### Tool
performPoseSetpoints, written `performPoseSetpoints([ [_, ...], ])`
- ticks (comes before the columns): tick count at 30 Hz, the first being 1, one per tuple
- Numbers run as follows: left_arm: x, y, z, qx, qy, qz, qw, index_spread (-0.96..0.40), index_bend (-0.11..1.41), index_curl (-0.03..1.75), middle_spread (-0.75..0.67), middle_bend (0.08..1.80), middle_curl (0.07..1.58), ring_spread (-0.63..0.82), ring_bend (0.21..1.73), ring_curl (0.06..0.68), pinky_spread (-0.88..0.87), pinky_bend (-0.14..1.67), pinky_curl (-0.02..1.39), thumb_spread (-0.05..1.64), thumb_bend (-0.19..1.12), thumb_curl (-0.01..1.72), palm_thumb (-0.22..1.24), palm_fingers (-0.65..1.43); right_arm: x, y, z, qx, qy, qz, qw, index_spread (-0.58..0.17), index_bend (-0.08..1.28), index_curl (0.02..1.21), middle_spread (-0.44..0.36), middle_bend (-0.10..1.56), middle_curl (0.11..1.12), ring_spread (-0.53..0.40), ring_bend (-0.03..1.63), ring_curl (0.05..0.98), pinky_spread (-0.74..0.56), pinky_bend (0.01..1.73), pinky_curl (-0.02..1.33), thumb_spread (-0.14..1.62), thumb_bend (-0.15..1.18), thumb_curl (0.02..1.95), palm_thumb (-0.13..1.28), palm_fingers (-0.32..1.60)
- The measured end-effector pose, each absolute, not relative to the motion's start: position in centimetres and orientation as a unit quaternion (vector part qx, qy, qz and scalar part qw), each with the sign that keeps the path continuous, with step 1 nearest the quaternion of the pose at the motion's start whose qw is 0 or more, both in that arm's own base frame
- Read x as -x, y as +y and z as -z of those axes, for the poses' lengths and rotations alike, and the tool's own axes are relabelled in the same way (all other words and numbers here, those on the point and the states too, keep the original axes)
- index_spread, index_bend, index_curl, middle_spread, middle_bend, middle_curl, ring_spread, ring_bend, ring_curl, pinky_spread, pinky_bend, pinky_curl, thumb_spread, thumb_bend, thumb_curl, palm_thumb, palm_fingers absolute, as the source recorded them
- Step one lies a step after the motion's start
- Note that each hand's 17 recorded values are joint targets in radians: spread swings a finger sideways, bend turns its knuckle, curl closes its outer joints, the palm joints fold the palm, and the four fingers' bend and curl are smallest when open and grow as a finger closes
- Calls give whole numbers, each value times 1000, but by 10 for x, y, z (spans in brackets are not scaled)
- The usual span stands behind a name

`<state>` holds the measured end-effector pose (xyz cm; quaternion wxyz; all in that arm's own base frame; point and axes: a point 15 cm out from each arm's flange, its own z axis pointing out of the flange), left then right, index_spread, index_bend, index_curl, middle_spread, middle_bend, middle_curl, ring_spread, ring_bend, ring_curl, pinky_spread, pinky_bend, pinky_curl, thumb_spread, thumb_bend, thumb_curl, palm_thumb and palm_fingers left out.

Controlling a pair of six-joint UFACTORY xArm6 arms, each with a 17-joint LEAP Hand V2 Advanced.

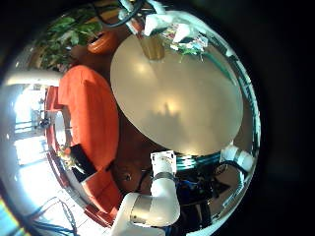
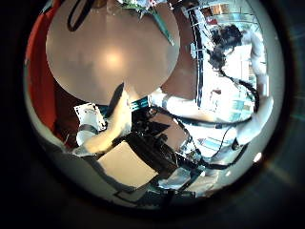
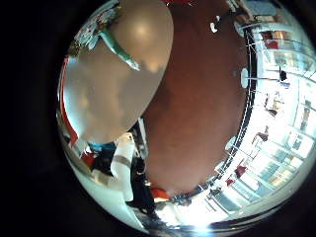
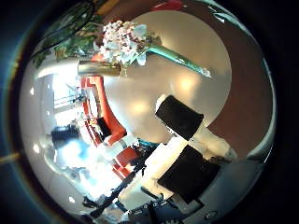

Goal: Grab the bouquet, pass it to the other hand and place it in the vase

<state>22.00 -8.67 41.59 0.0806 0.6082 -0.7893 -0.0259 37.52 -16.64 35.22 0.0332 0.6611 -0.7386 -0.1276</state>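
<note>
The bouquet (image 4: 126, 42) lies on the round table (image 4: 159, 93), its flower heads next to the vase (image 4: 89, 67) and its wrapped stem (image 4: 182, 61) pointing away from it. The vase stands near the table's edge. In the left little finger side palm view, the vase (image 1: 153, 44) and bouquet (image 1: 187, 37) are small at the far side of the table (image 1: 177, 93). The stem also shows in the left thumb side palm view (image 2: 157, 24) and the right little finger side palm view (image 3: 118, 44). My right hand (image 4: 187, 140) is open above the table and holds nothing. My left hand (image 2: 105, 119) is open, away from the bouquet.
A curved sofa (image 1: 89, 108) and a potted plant (image 1: 74, 34) stand on the floor beside the table. A robot arm (image 1: 157, 197) shows past the table's near edge. The table's middle (image 2: 114, 57) is bare.
</note>
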Motion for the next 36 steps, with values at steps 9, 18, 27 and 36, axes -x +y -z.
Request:
performPoseSetpoints([
  [9, -221, -74, -409, -594, -800, 37, 76, -35, 194, 425, 298, 184, 323, 495, 431, 187, 494, 189, 270, 1121, -23, 357, 415, 238, -435, -168, -288, -620, -769, 151, 25, -245, 162, 251, -59, 346, 423, -157, 807, 346, 95, 465, 301, 1115, -21, 348, 543, 450],
  [18, -227, -76, -405, -591, -802, 35, 79, -35, 195, 427, 300, 184, 321, 497, 430, 185, 492, 187, 273, 1120, -21, 353, 413, 235, -464, -118, -240, -646, -745, 161, 53, -225, 176, 280, -73, 400, 449, -191, 866, 367, 51, 516, 285, 1080, -23, 368, 559, 458],
  [27, -229, -77, -411, -592, -802, 28, 75, -35, 195, 429, 300, 186, 317, 497, 431, 183, 492, 187, 276, 1122, -21, 352, 415, 235, -451, -105, -216, -644, -738, 179, 86, -217, 190, 319, -70, 419, 461, -189, 869, 373, 44, 537, 262, 1068, -27, 370, 542, 434],
  [36, -230, -80, -415, -595, -800, 25, 72, -35, 195, 430, 300, 187, 316, 506, 429, 183, 492, 187, 277, 1123, -21, 351, 415, 235, -445, -110, -185, -634, -739, 195, 115, -209, 193, 353, -54, 424, 465, -166, 866, 372, 59, 553, 236, 1055, -26, 370, 532, 436],
])
